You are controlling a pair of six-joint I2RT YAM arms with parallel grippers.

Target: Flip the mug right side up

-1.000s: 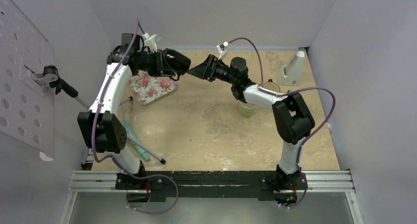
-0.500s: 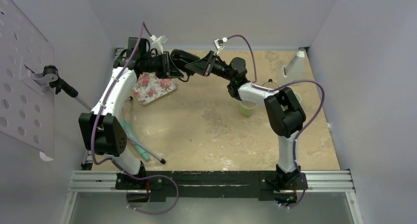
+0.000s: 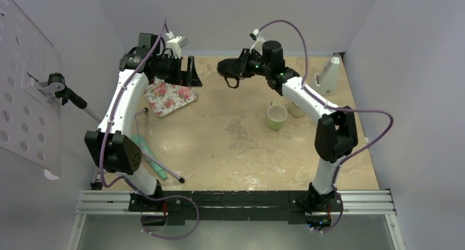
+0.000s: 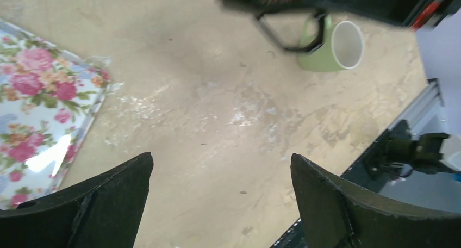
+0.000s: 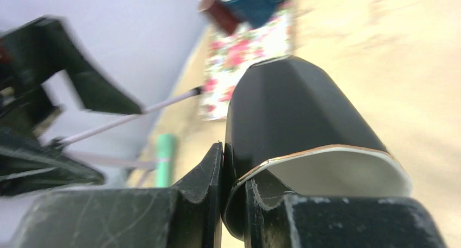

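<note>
A black mug (image 3: 226, 69) with a white inside hangs in the air over the back of the table, lying sideways with its handle (image 3: 233, 83) pointing down. My right gripper (image 3: 241, 68) is shut on its wall at the rim. In the right wrist view the mug (image 5: 293, 112) fills the middle, and the right gripper (image 5: 235, 172) has one finger outside the wall and one inside. My left gripper (image 3: 192, 72) stands open to the mug's left, apart from it. The left wrist view shows the left gripper (image 4: 220, 169) holding nothing, and the mug's handle (image 4: 282, 37) at the top.
A green mug (image 3: 276, 117) stands upright on the table below the right arm, a pale cup (image 3: 299, 108) just behind it to the right. A floral tray (image 3: 170, 96) lies back left. A green tool (image 3: 147, 150) and a thin rod (image 3: 162, 169) lie near left. A white stand (image 3: 327, 77) sits back right.
The left gripper let go of the black mug and opened wide. The right gripper shut on the mug's rim and carried it away to the right.
</note>
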